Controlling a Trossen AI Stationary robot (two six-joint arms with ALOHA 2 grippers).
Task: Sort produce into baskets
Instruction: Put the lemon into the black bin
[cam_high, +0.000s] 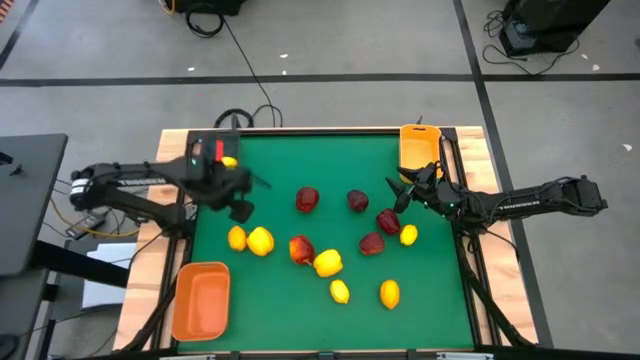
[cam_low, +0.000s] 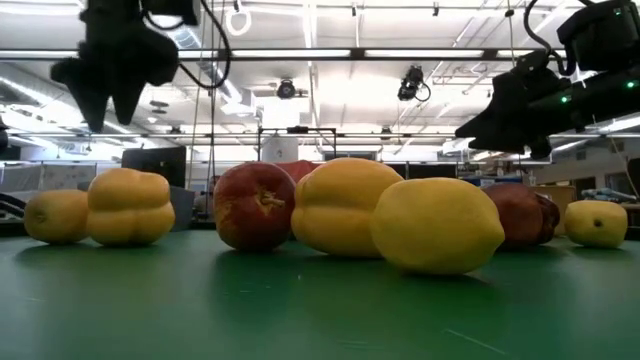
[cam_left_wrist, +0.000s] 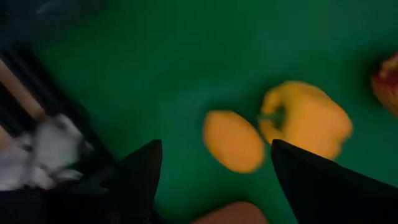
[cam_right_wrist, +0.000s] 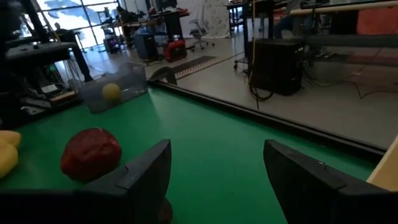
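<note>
Green surface (cam_high: 290, 300) strewn with produce: lemons (cam_high: 339, 291), bigger yellow pieces (cam_high: 327, 263) and dark red ones (cam_high: 307, 199), all near the middle of the surface. Black bin (cam_high: 208, 148) at the far left corner of the surface, one lemon (cam_high: 229, 161) inside. Yellow-orange bin (cam_high: 418, 148) at the far right corner, deeper orange bin (cam_high: 201, 299) at the near left corner. Left gripper (cam_high: 238, 195) raised just beside the black bin, fingers (cam_left_wrist: 140, 171) spread wide, holding nothing. Right gripper (cam_high: 408, 187) just beside the yellow-orange bin, fingers (cam_right_wrist: 146, 168) likewise wide, nothing held.
</note>
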